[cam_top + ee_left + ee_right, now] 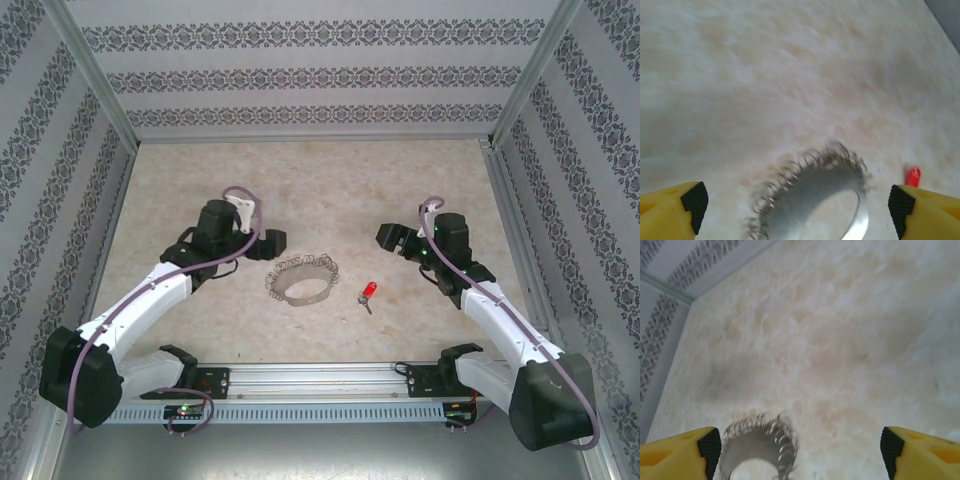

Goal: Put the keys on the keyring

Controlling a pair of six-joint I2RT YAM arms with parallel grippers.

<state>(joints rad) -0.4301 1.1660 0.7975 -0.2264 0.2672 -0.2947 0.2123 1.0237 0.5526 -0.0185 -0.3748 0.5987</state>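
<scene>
The keyring [300, 281], a grey metal hoop fringed with small silvery loops, lies on the marbled table [330, 190] between the two arms. The key [368, 293], with a red head and a short silvery blade, lies just right of it, apart from the hoop. My left gripper [270, 242] hovers at the ring's upper left, open and holding nothing. In the left wrist view the keyring [810, 200] sits between the yellow fingers [670, 212], with the red key [912, 176] by the right finger. My right gripper [392, 238] stands open above and right of the key. The keyring [757, 445] is near its left finger [680, 455].
Patterned walls [320, 80] with metal posts enclose the table at the back and on both sides. A metal rail [320, 380] carrying the arm bases runs along the near edge. Bare tabletop stretches behind the ring.
</scene>
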